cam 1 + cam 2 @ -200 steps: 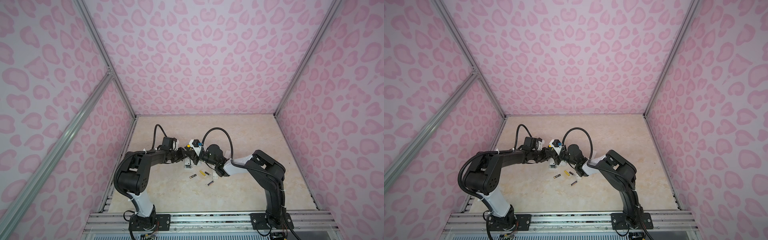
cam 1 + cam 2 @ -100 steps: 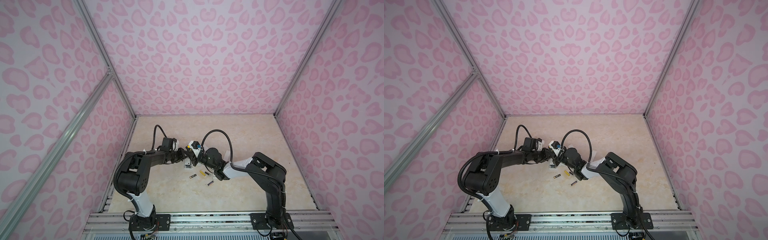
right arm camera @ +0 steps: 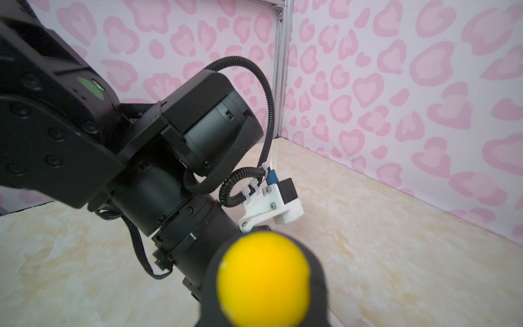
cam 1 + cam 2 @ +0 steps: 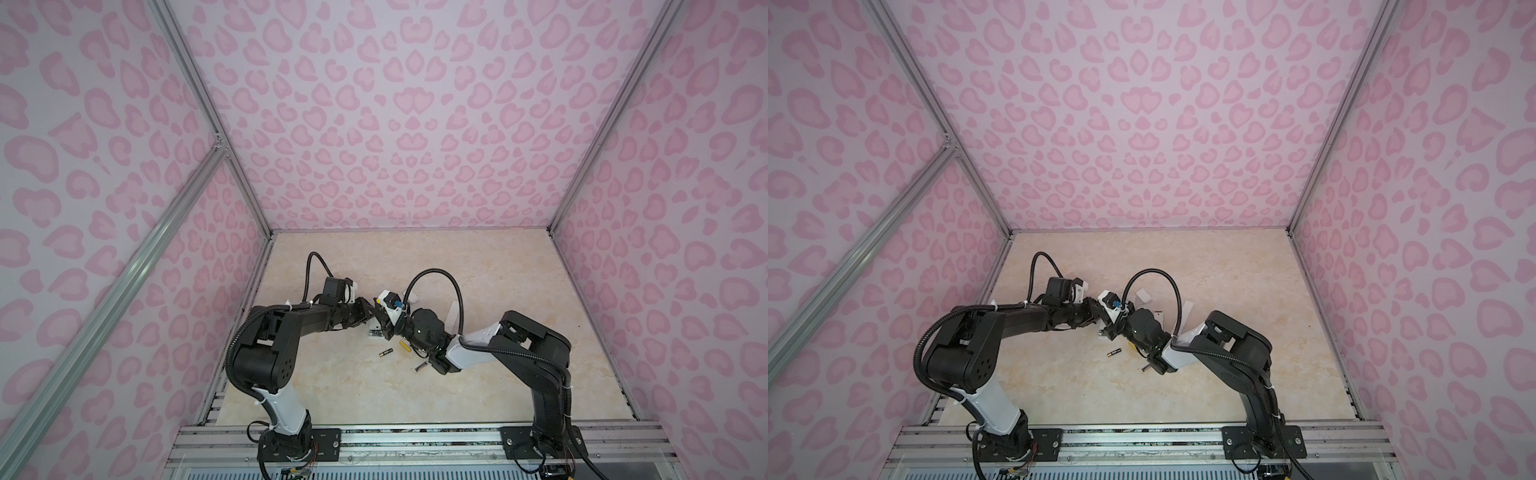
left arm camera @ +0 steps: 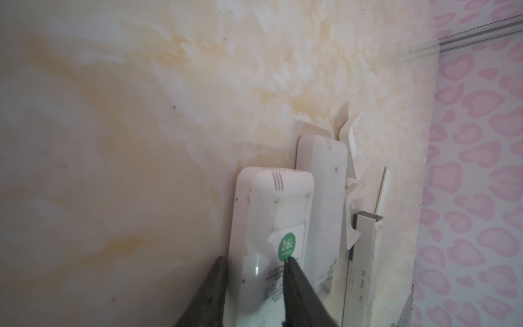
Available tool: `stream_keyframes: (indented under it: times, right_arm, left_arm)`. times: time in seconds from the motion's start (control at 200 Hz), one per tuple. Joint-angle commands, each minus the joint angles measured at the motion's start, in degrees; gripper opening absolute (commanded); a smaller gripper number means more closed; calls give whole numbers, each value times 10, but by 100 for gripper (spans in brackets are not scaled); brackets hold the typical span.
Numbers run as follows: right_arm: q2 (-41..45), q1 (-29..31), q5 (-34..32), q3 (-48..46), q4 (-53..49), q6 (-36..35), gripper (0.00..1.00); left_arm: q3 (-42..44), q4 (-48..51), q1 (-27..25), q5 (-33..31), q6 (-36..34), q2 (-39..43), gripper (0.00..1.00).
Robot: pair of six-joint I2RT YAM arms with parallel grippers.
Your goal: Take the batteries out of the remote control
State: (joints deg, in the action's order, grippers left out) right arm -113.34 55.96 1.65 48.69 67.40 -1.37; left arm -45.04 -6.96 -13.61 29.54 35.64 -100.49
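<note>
The white remote control [image 5: 263, 215], with a green sticker, lies between the fingers of my left gripper [image 5: 254, 260], which is part open around it. In both top views it is a small pale shape [image 4: 375, 332] [image 4: 1101, 333] under the two wrists. My right gripper [image 4: 388, 328] is shut on a screwdriver, whose yellow handle end [image 3: 263, 280] fills the right wrist view and hides the fingers. Three batteries lie loose on the table: a black-and-gold one [image 4: 386, 353] [image 4: 1113, 353], a yellow one [image 4: 405, 347] and a dark one [image 4: 421, 367] [image 4: 1147, 368].
A second white remote [image 5: 322, 198] lies beside the first one, with loose white cover pieces [image 5: 353, 158] and a flat white strip [image 5: 365, 269] past it. White pieces [image 4: 413, 297] [image 4: 451, 318] lie behind the right arm. Pink patterned walls enclose the marble table [image 4: 498, 270].
The right arm has crept a little towards the front of the table. The loose batteries on the table have not moved.
</note>
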Motion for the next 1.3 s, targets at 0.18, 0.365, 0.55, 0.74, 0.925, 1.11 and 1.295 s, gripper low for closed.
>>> stream_keyframes:
  times: [0.18, 0.365, 0.55, 0.74, 0.925, 1.11, 1.295]
  right_arm:
    - [-11, 24, -41, -20, -1, 16, 0]
    - [-12, 20, -39, -15, -3, 29, 0]
    - [-9, 25, -44, -36, 11, 30, 0]
    - [-8, 34, -36, -56, 22, 24, 0]
    - [-7, 23, -6, -43, 10, 42, 0]
    - [-1, -7, 37, -8, -52, 101, 0]
    - [4, -12, 47, 13, -106, 115, 0]
  left_arm:
    - [13, 35, -1, 7, 7, 8, 37]
    - [13, 34, -1, 11, 11, 19, 37]
    - [14, 33, -1, 14, 14, 21, 37]
    - [16, 27, -1, 18, 19, 14, 37]
    - [14, 30, -1, 18, 19, 23, 37]
    - [14, 35, -1, 19, 17, 34, 37]
    - [12, 41, -1, 21, 18, 50, 37]
